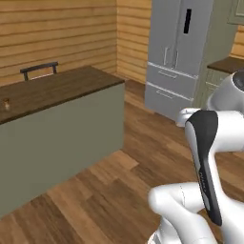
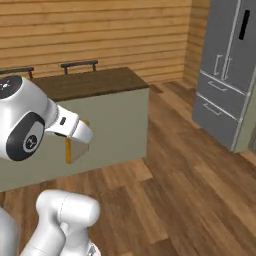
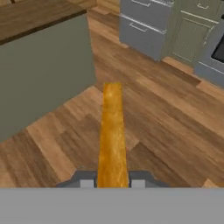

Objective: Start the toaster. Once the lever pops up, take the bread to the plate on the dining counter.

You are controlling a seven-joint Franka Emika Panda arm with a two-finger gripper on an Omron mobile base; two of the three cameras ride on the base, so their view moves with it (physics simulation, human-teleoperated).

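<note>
Bread (image 3: 112, 135) rides edge-on in your claw (image 3: 112, 183), a thin tan-orange slice sticking straight out from betw. the two dark fingertips (image 3: 86, 183), which are pressed in on it from both sides. In the hand view the slice hangs over bare wood floor (image 3: 166, 131), well short of the table (image 1: 57, 88), whose dark brown top and grey side panel fill the upper left. In the right base view you see the same slice (image 2: 70, 147) as a tan wedge poking down below the white wrist, in front of the table's grey side (image 2: 115, 130).

Your arm is folded tight & carried high: in the left base view the forearm, w/ its dark strip, stands near upright at lower right, elbow low, wrist up near the frame edge. In the right base view the big round joint sits at far left, hand angled fwd and down toward the table.

A small brownish item (image 1: 6, 103) sits on the table top at far left of the left base view; too small to tell what. Dark chair backs (image 2: 79, 65) show behind the table. Grey fridge (image 1: 178, 52) stands at the far wall, right of the table.
</note>
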